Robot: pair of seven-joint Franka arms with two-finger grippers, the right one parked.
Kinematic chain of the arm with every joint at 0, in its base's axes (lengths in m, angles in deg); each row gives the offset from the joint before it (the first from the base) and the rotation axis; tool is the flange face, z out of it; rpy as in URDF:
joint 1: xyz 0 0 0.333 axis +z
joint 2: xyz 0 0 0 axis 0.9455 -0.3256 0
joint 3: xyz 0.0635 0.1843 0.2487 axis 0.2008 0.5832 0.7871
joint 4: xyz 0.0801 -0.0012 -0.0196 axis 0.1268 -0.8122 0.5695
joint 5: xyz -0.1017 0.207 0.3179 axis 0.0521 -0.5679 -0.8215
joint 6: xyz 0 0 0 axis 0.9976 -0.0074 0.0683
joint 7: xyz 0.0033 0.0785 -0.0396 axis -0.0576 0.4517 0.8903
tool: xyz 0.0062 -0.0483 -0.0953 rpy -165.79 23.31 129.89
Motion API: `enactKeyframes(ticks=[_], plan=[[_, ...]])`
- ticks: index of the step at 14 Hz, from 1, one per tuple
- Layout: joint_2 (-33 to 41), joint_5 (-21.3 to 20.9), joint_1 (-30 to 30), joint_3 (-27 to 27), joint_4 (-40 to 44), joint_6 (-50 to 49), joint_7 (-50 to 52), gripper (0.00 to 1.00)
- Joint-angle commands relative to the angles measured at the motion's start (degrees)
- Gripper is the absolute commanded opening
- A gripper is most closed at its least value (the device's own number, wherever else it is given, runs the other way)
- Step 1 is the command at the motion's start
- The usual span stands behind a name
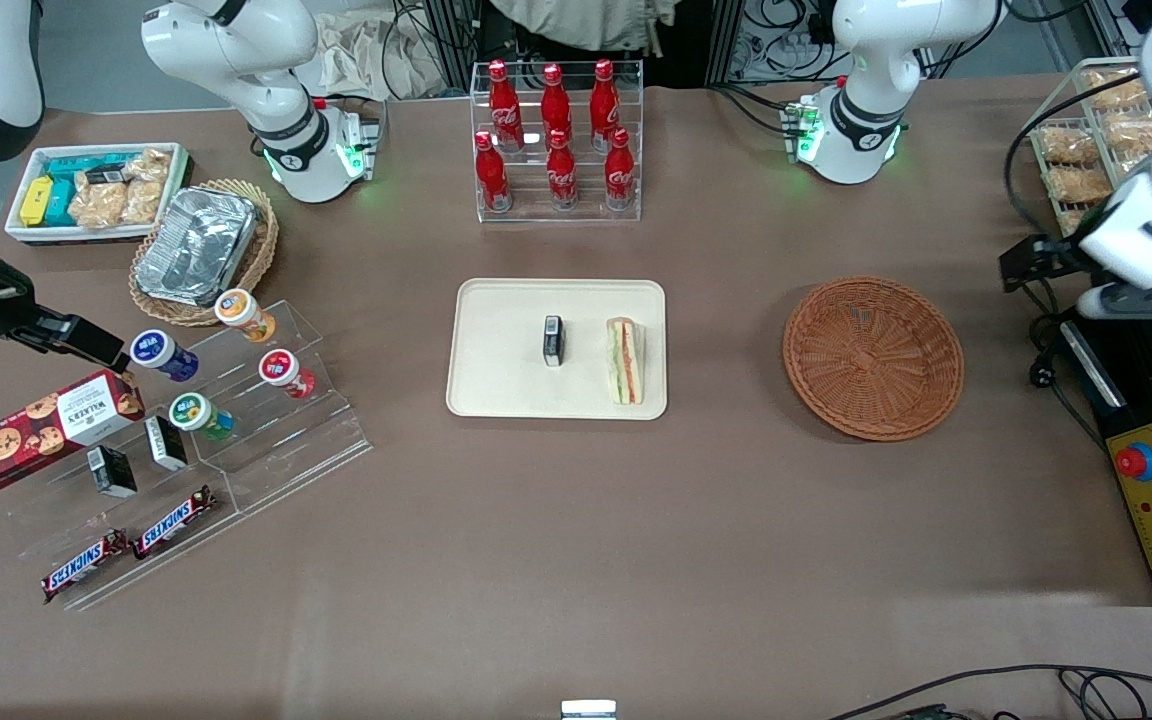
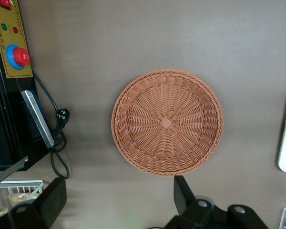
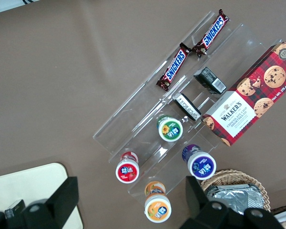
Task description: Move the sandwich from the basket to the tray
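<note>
The sandwich is lying on the tray, at three o'clock from a small black box. The basket is sitting bare on the desk. The gripper is hovering beside the basket, fingers spread apart, holding nothing.

sandwich on tray, basket empty

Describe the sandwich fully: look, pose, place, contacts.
The sandwich is a small wedge of pale bread with orange-red, green and cream layers showing along its edge. It lies on the cream tray, near the rim toward the working arm's end, beside a small black box without touching it. The basket is empty. The tool hangs open beside the basket.
</note>
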Motion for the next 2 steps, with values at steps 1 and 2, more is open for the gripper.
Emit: enactKeyframes(ticks=[1,2], plan=[[1.1,0.95,-5.02,2.53,0.17,-0.92,0.86,1.0],[1.02,0.95,-5.03,2.36,1.22,-1.18,0.86,1.0]])
